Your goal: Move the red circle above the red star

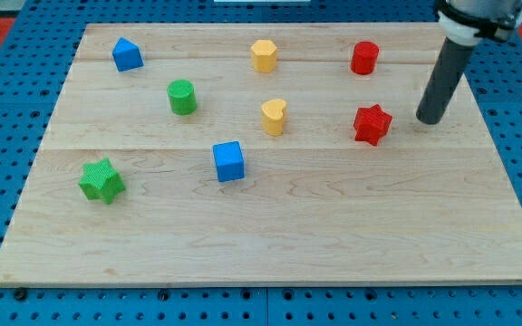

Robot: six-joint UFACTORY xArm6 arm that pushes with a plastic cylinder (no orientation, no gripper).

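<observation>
Resting at 3 o'clock of the red star, my tip has no fingers to report; red circle already sits at its 12 o'clock, probably needing only slight nudging.

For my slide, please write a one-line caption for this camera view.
My tip rests right of the red star, with the red circle already toward the view's top above it.

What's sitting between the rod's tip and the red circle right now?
Nothing: in the camera view, only bare wood of the board lies between my tip and the red circle. The red star sits below that line.
</observation>
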